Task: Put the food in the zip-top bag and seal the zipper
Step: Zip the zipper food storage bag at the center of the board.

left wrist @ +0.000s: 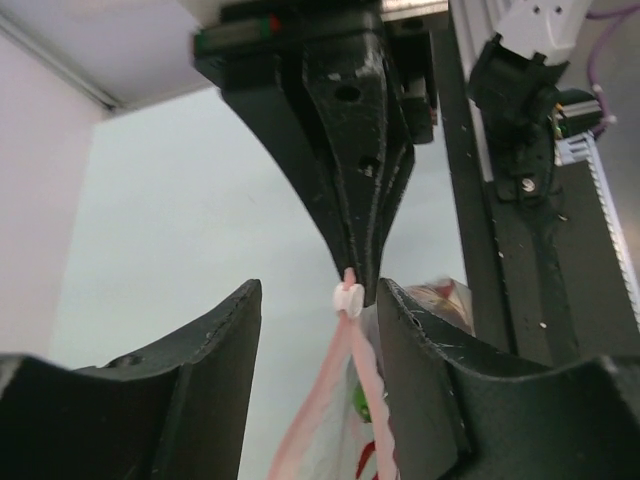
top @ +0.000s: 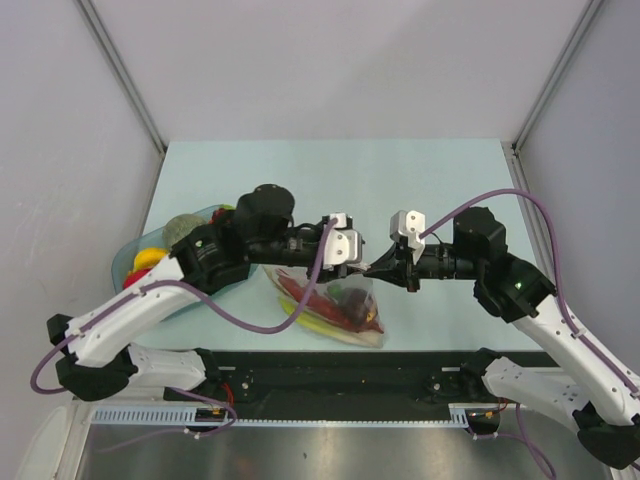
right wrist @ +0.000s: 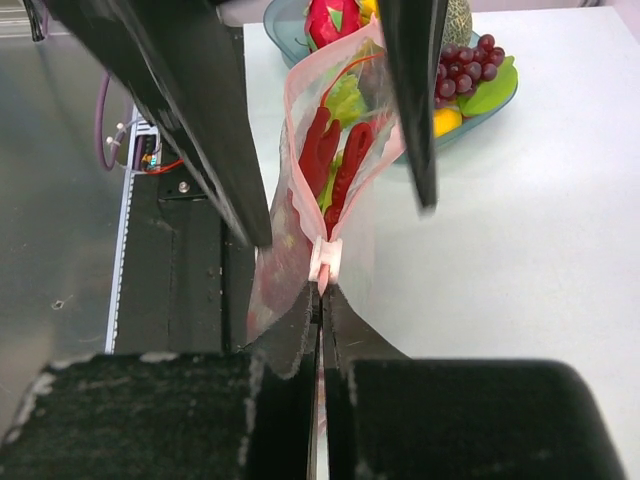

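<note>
The zip-top bag (top: 335,305) hangs between my two grippers near the table's front edge, mouth up. It holds a red lobster (right wrist: 325,150) and green and yellow food. My right gripper (right wrist: 322,292) is shut on the end of the pink zipper (right wrist: 300,90), just behind the white slider (right wrist: 327,262). My left gripper (left wrist: 320,290) is open, its fingers (right wrist: 205,110) straddling the bag's mouth at the slider (left wrist: 348,298). The strip's two sides spread apart beyond the slider. In the top view the left gripper (top: 356,260) and the right gripper (top: 380,268) almost meet.
The translucent blue-green dish (top: 128,262) stands at the left of the table with more food in it, among it dark red grapes (right wrist: 468,62). The black base rail (top: 340,375) runs along the table's front edge under the bag.
</note>
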Motion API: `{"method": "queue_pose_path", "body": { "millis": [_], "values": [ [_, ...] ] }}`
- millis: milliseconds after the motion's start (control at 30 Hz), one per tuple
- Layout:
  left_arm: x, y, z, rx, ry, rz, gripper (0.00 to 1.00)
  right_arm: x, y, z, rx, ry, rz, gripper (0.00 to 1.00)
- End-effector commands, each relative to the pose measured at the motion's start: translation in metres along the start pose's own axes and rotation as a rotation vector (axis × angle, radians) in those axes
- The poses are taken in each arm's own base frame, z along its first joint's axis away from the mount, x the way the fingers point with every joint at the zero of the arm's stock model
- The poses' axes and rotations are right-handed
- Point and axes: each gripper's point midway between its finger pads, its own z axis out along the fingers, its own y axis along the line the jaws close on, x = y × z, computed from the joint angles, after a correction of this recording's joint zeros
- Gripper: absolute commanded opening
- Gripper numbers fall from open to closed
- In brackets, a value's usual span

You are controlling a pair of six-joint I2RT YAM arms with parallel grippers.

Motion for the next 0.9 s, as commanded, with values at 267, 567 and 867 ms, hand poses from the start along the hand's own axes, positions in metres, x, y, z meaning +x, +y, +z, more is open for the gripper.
{"method": "queue_pose_path", "body": {
  "millis": [267,567,867],
  "values": [
    [0.006,-0.019,0.012,0.118,0.021,-0.016,0.32,-0.028,0.004,-0.007,0.018,-0.057,-0.086,0.0],
    [0.045,-0.018,-0.001,0.088,0.118,-0.055,0.06,-0.029,0.004,-0.015,0.051,-0.058,-0.11,0.0],
    [0.084,-0.008,-0.031,-0.003,0.208,-0.057,0.0,-0.03,0.001,-0.02,0.084,-0.058,-0.122,0.0]
  ]
}}
